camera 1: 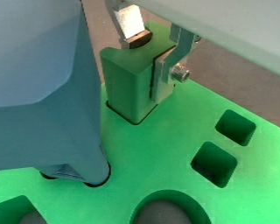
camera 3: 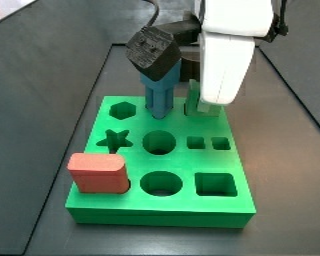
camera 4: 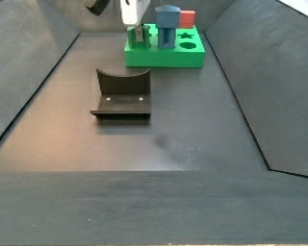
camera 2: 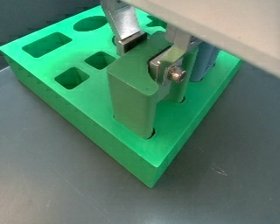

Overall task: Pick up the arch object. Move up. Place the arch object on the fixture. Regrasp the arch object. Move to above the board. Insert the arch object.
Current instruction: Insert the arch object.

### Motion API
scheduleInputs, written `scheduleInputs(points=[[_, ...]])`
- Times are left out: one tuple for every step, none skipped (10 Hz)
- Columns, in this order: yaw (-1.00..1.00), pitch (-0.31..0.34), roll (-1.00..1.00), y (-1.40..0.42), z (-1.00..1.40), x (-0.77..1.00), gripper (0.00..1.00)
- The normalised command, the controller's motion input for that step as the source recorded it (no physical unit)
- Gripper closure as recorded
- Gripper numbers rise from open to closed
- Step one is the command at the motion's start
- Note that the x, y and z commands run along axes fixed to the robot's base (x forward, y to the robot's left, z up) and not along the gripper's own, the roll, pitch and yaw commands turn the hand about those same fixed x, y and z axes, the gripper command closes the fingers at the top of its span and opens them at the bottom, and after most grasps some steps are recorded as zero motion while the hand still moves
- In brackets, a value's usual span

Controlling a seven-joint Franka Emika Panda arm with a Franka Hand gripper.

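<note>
The muted-green arch object stands upright with its lower end sunk in a cutout near a corner of the bright green board. My gripper comes down from above and is shut on the piece's top. One silver finger lies flat on the near face, the other finger shows at the curved notch. In a side view the arch object is partly hidden by the white gripper body. The dark fixture stands apart on the floor.
A tall blue peg stands in the board right beside the arch object. A salmon-red block sits at a board corner. Open cutouts show: hexagon, star, circles, squares. Sloped dark walls surround the floor.
</note>
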Motion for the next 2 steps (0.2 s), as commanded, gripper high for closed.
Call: scheduleInputs(points=[[0.00, -0.090, 0.00, 0.00, -0.05, -0.03, 1.00], [0.00, 0.000, 0.00, 0.00, 0.00, 0.00, 1.00]])
